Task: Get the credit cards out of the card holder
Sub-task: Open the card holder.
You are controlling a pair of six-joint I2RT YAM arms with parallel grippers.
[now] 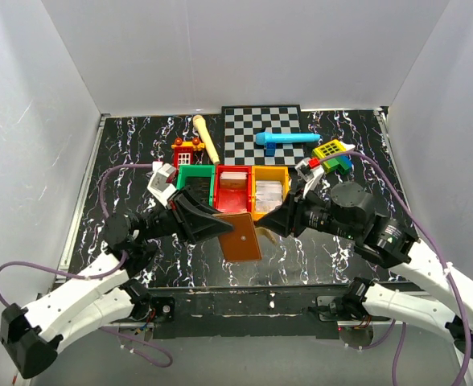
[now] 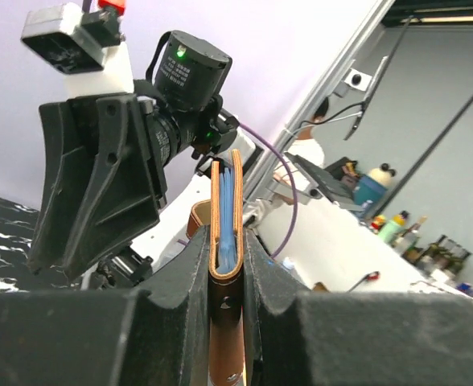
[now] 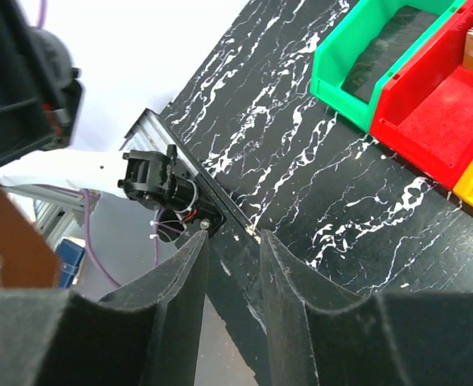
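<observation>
The brown card holder point(image 1: 241, 235) hangs on edge above the table's front middle, clamped in my left gripper point(image 1: 220, 227). In the left wrist view the left gripper point(image 2: 227, 249) is shut on the holder's folded edge point(image 2: 226, 322), and blue cards point(image 2: 226, 213) show between its brown sides. My right gripper point(image 1: 267, 227) is just right of the holder, pointing at it. In the right wrist view the right gripper point(image 3: 232, 237) is slightly open with nothing between its fingers, and the holder point(image 3: 3, 241) shows at the left edge.
A green bin point(image 1: 195, 181), a red bin point(image 1: 232, 197) and an orange bin point(image 1: 269, 201) stand in a row behind the grippers; the red and orange ones hold pale flat items. A chessboard point(image 1: 262, 133), a blue tool point(image 1: 287, 140), a toy calculator point(image 1: 331, 149), a wooden stick point(image 1: 207, 138) and a red toy point(image 1: 187, 150) lie further back.
</observation>
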